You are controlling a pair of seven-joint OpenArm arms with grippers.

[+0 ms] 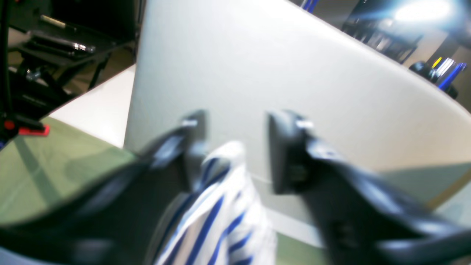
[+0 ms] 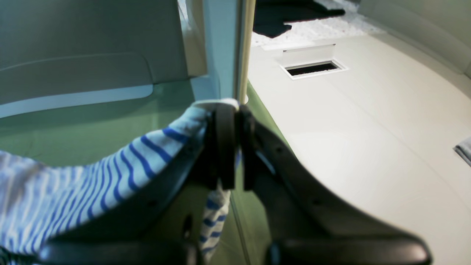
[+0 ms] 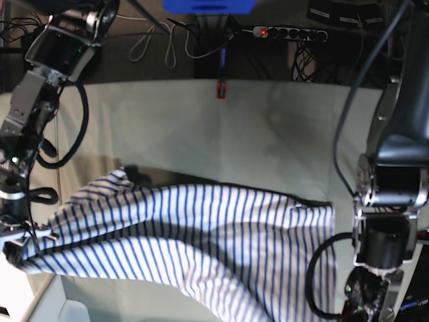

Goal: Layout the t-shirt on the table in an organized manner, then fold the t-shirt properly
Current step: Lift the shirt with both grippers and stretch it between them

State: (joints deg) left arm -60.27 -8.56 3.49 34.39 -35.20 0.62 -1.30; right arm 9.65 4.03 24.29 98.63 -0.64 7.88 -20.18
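The white, blue-striped t-shirt (image 3: 201, 235) lies stretched across the near half of the grey-green table (image 3: 201, 127). At the table's left edge my right gripper (image 3: 23, 245) holds one end of it lifted. In the right wrist view that gripper (image 2: 237, 110) is shut on the shirt's edge (image 2: 92, 187), which drapes down to the left over the table (image 2: 110, 121). My left gripper (image 1: 237, 121) has its jaws apart. A fold of the shirt (image 1: 220, 206) sits between them, leaning against one finger (image 1: 191, 147). The left arm (image 3: 392, 188) stands at the shirt's right end.
A red clamp (image 3: 220, 89) grips the table's far edge, and another (image 1: 33, 129) sits at a side edge. A power strip (image 3: 288, 31) and cables lie behind the table. A white side surface (image 2: 349, 129) with a slot (image 2: 312, 68) adjoins the table.
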